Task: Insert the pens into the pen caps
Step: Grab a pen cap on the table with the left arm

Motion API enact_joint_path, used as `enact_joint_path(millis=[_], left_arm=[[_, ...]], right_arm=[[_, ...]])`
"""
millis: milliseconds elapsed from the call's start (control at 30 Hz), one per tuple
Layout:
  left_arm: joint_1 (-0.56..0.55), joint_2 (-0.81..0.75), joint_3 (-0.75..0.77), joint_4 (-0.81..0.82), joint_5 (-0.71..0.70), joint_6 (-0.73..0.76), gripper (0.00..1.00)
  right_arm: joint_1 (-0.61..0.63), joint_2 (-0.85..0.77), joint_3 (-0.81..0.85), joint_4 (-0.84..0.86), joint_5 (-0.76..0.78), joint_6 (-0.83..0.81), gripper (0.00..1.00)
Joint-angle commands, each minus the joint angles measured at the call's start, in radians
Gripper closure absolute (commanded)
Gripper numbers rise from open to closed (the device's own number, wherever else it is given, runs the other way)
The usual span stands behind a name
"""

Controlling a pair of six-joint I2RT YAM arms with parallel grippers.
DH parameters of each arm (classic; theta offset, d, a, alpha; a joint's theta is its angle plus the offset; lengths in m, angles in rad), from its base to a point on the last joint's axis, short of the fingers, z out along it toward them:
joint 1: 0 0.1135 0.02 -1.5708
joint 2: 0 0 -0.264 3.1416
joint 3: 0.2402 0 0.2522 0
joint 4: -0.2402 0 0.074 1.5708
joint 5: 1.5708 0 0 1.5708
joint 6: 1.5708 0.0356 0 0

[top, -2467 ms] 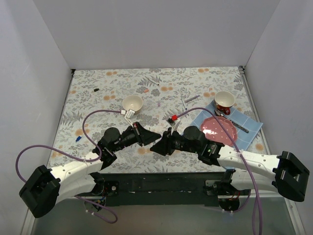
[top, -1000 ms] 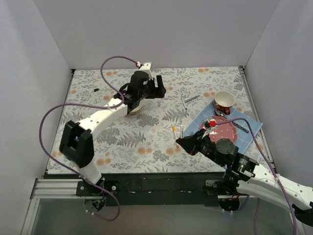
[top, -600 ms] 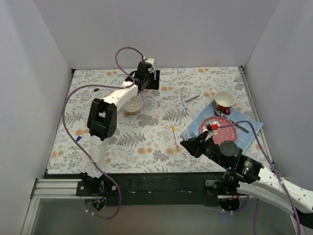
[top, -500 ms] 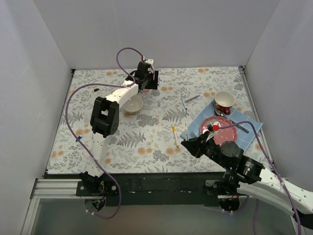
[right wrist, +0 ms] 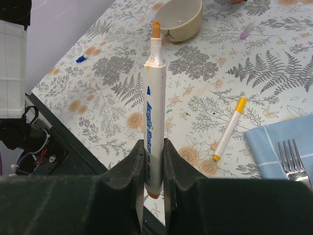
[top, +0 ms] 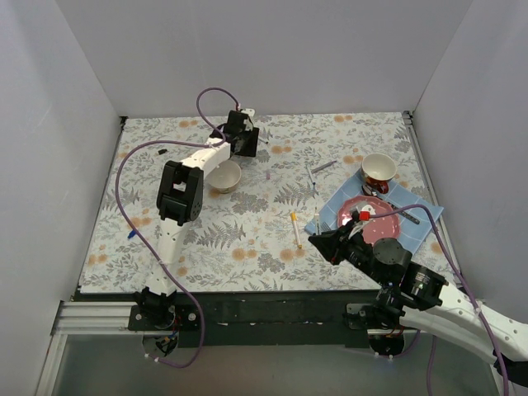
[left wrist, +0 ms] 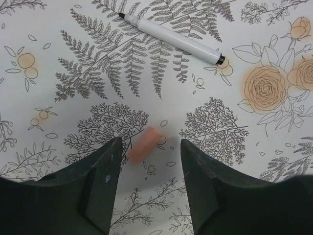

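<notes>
Orange pen (right wrist: 154, 117): standing upright in the right gripper (right wrist: 152, 161), orange tip pointing up, pale barrel with blue lettering facing the wrist camera.
Right gripper: its two fingers are pressing on the lower barrel from both sides, with almost no gap showing; in the top view it is hanging over the near part of the flowered cloth (top: 231, 239), just beside the blue napkin (top: 422, 213).
Orange-pink cap (left wrist: 143, 144): lying on its side on the cloth, directly between the fingers of the left gripper (left wrist: 150, 147).
Left gripper: jaws are standing partly apart, one on each side of the cap; the cap is lying nearer the finger on the picture's left, and whether that finger is touching it cannot be told. Nothing is being held by this gripper.
Left arm: reaching far across the table, its gripper (top: 242, 140) sitting beyond the cream bowl (top: 223, 175).
Black-tipped pen (left wrist: 171, 38): lying uncapped on the cloth, beyond the cap and well apart from the fingers.
Yellow pen (top: 294, 228): lying flat on the cloth, near the right gripper.
Purple cap (top: 268, 176): resting on the cloth between the bowl and the napkin.
Blue cap (top: 131, 234): lying near the left edge.
Black cap (top: 162, 152): lying near the far left corner.
Fork (right wrist: 293, 161): lying on the napkin.
</notes>
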Motion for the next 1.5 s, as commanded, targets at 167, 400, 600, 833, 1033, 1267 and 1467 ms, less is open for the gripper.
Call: enact_joint_path(millis=[167, 400, 600, 833, 1033, 1267, 1467], left_arm=[[-0.001, -0.005, -0.056, 0.022, 0.036, 0.089, 0.52], [-0.001, 0.009, -0.063, 0.025, 0.094, 0.129, 0.57], [-0.002, -0.005, -0.092, 0.015, 0.096, 0.123, 0.69], [-0.004, -0.071, -0.177, 0.035, 0.206, 0.141, 0.88], [-0.007, -0.200, -0.296, 0.054, 0.410, 0.256, 1.00], [-0.041, -0.459, -0.514, 0.103, 0.554, 0.532, 1.00], [-0.070, -0.571, -0.565, 0.013, 0.593, 0.629, 1.00]], right_arm=[[-0.002, 0.012, 0.041, 0.031, 0.017, -0.013, 0.99], [-0.002, 0.007, 0.030, 0.039, 0.022, -0.002, 0.99], [-0.001, 0.004, 0.027, 0.040, 0.031, 0.001, 0.99], [-0.001, 0.001, 0.027, 0.050, 0.029, 0.001, 0.99], [-0.001, 0.000, 0.041, 0.044, 0.017, 0.012, 0.99], [-0.001, -0.020, 0.081, 0.011, 0.025, 0.013, 0.99], [-0.002, -0.054, 0.083, -0.009, 0.019, 0.044, 0.99]])
